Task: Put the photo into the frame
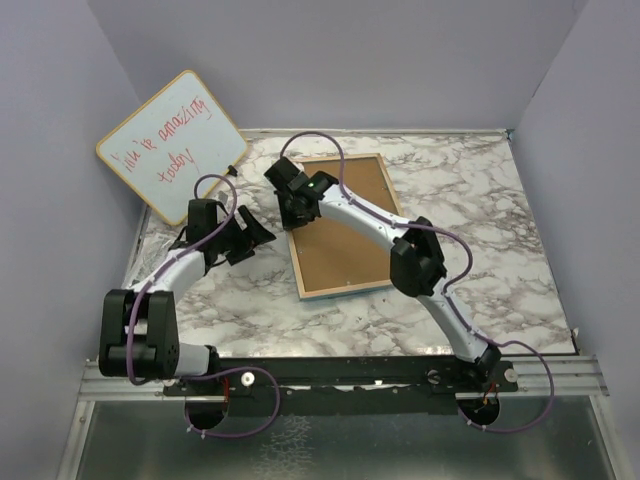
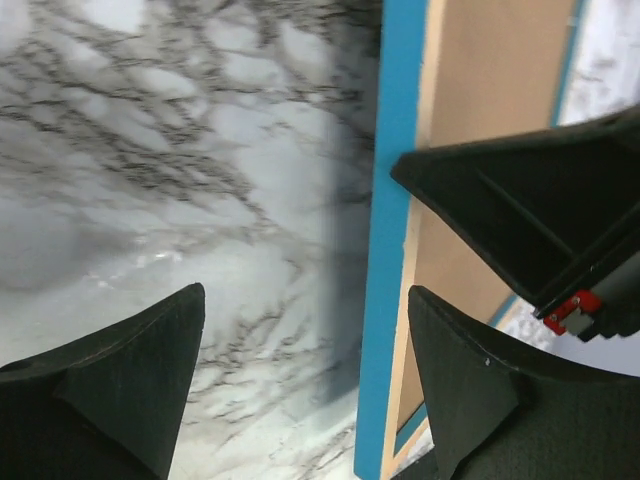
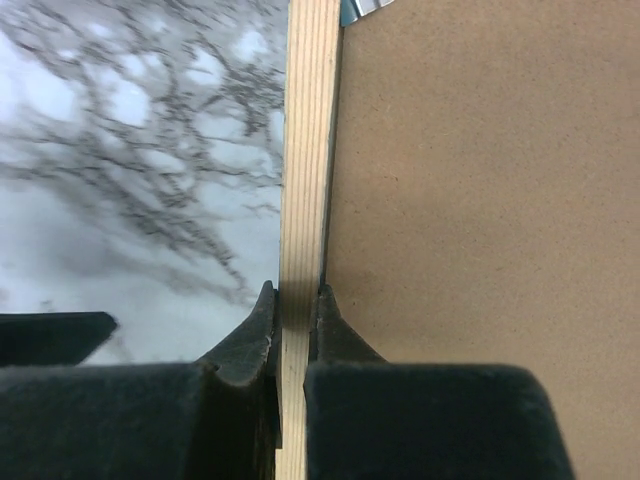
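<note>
Right claw (image 3: 295, 312) clamps the frame (image 3: 305, 150) rail between its tips; left claw (image 2: 305, 300) gapes beside it. Backing (image 3: 480, 200) in, photo unseen: progress unclear.

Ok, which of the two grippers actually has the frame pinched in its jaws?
The right gripper: its jaws are shut on the pale wood rail of the frame. The left gripper has open jaws holding nothing.

We see a robot lab cell: 2 arms (image 1: 360, 215) bolted to a metal rail (image 1: 340, 378), and 3 plain walls (image 1: 350, 60) boxing a marble-patterned surface (image 1: 470, 230).
</note>
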